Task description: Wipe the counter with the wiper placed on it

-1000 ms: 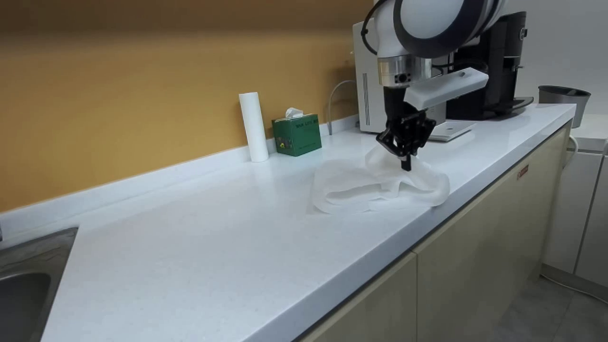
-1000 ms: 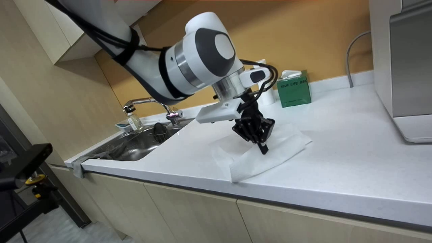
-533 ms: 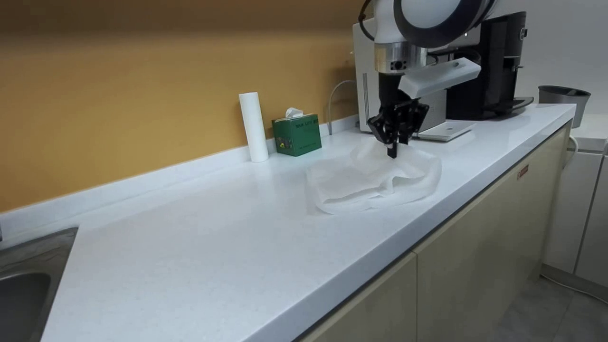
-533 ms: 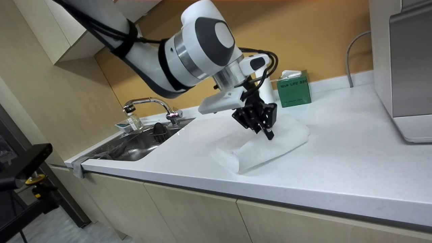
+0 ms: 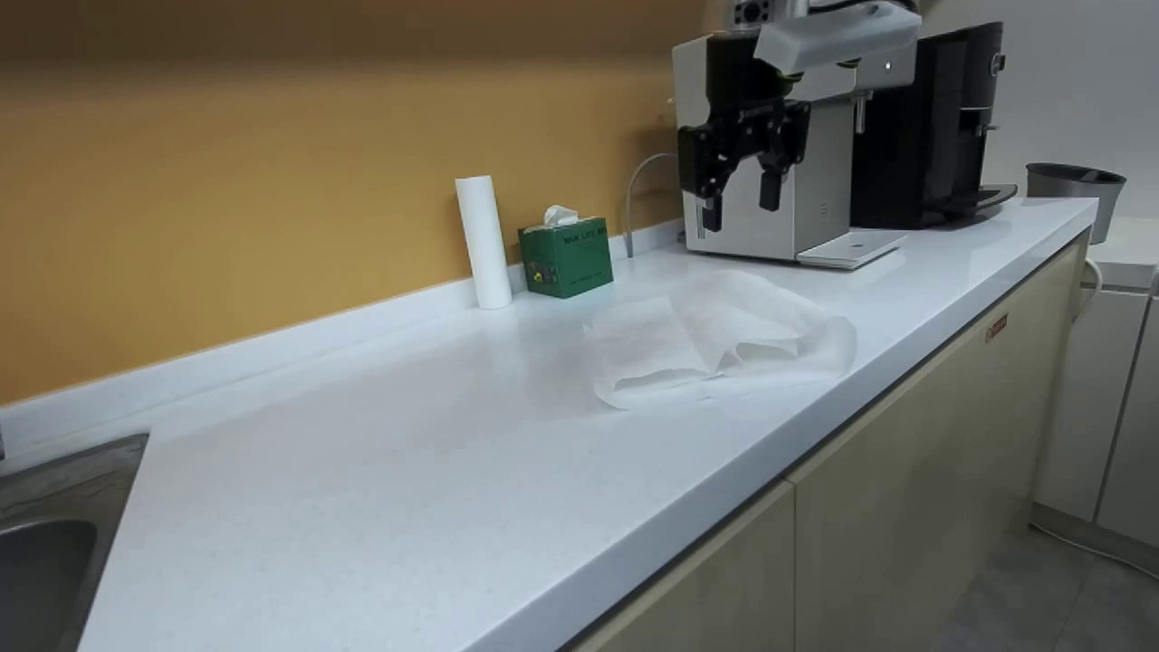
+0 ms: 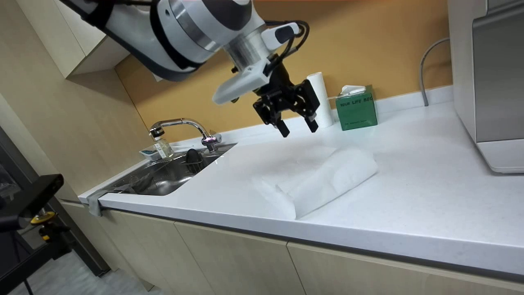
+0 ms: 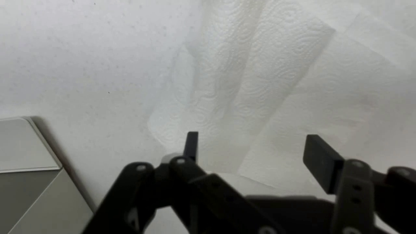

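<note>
Spread wide, the black two-fingered gripper [image 5: 742, 205] hangs in the air above the glossy white counter [image 5: 317, 507], apart from the crumpled white paper towel [image 6: 339, 176] that lies there. In both exterior views the towel is lower than the fingertips [image 7: 321, 162], loosely folded, one side of it near the counter's front edge. Through the wrist view both fingertips show against the towel, which runs across the gap between them and off toward the upper right (its embossed swirls come out clearly from up here). Behind, by the orange-yellow wall [image 5: 272, 208], stand a slim white paper roll [image 5: 483, 240] and a green cardboard tissue box [image 5: 567, 260] with a white tissue [image 5: 560, 215] poking out of its top. A pale boxy machine [image 5: 819, 181] stands on the counter too, and a stainless-steel sink [image 6: 168, 180] is set into the counter beneath a curved chrome faucet [image 6: 180, 121].
</note>
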Controlling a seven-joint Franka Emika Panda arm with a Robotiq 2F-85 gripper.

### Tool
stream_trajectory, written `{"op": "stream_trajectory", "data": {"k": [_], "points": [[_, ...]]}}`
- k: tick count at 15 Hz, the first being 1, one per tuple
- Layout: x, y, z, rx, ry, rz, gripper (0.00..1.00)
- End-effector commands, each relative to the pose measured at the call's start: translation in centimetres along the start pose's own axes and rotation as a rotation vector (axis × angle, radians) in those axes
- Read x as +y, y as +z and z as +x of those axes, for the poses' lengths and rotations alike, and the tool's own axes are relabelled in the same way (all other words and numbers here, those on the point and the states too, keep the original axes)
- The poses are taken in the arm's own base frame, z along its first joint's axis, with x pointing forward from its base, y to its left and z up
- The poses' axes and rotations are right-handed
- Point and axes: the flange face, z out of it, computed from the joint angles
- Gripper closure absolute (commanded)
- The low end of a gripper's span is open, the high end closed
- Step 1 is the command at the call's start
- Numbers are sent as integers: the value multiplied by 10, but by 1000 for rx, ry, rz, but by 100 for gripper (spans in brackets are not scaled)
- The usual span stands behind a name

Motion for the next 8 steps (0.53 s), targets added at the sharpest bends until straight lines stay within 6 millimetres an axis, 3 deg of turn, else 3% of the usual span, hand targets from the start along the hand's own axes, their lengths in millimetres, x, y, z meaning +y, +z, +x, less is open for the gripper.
{"op": "stream_trajectory", "data": {"k": [1,5,8], "points": [[-8,-23,-7,-25,-68,36,0],[-22,-13,-12,-66,-186,80,0],[-31,16,-20,-125,-255,123,0]]}}
